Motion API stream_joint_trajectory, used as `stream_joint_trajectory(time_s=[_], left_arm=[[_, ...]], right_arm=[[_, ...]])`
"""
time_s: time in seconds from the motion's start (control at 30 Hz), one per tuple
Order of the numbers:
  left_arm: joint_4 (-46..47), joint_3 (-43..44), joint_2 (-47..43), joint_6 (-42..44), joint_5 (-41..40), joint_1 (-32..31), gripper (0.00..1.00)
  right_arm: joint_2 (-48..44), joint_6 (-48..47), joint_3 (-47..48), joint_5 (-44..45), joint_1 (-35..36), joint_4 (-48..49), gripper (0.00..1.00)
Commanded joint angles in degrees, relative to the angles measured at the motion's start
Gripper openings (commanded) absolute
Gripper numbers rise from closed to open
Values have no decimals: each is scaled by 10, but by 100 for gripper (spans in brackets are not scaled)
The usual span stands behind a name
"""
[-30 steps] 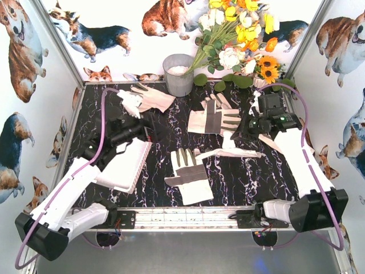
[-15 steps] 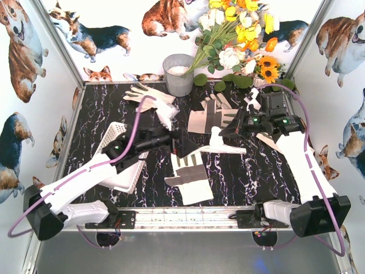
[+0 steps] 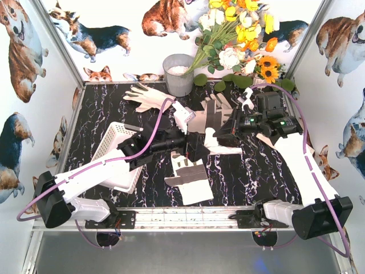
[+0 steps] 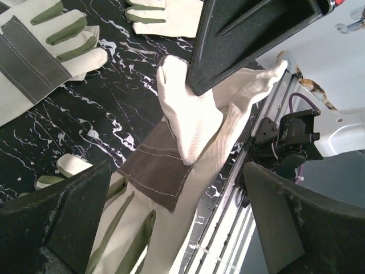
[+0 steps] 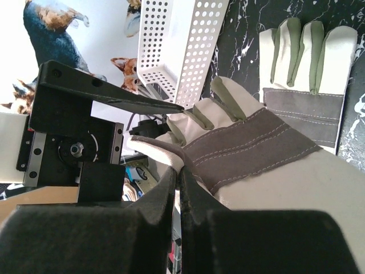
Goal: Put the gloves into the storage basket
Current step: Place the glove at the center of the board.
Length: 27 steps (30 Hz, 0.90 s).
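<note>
Gloves lie scattered: one at 11 o'clock [image 3: 145, 97], one at 12 [image 3: 219, 117], one at 6 [image 3: 191, 180], and a hanging glove [image 3: 222, 147] lifted above the middle. Basket [image 3: 111, 142] sits at 9 o'clock, under the left arm and well away from the right one. That is probably why the hanging glove is held out toward 9: it looks set for a handover. Right gripper [image 5: 178, 178] is pinched tight on that glove's edge, grey palm patch up. Left gripper [image 4: 177, 168] gapes wide on the glove's 9 o'clock side, jaws facing its drooping end and holding nothing, no contact that I can make out.
</note>
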Motion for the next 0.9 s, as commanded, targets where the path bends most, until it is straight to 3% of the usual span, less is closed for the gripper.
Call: stream_joint_trajectory(time_s=[0.0, 0.23, 0.57, 0.7, 0.87], left_arm=[[1, 20, 1, 15, -8, -6, 93], [-23, -11, -90, 16, -131, 7, 100], [-108, -18, -143, -13, -141, 120, 100], [-109, -37, -154, -31, -142, 152, 100], [-115, -64, -165, -55, -134, 188, 100]], right_arm=[[-23, 11, 23, 22, 2, 30, 0], [-70, -48, 13, 276, -7, -25, 0], [-75, -73, -43, 484, -66, 11, 0], [-93, -38, -141, 502, -56, 91, 0], [-48, 22, -229, 435, -16, 159, 0]])
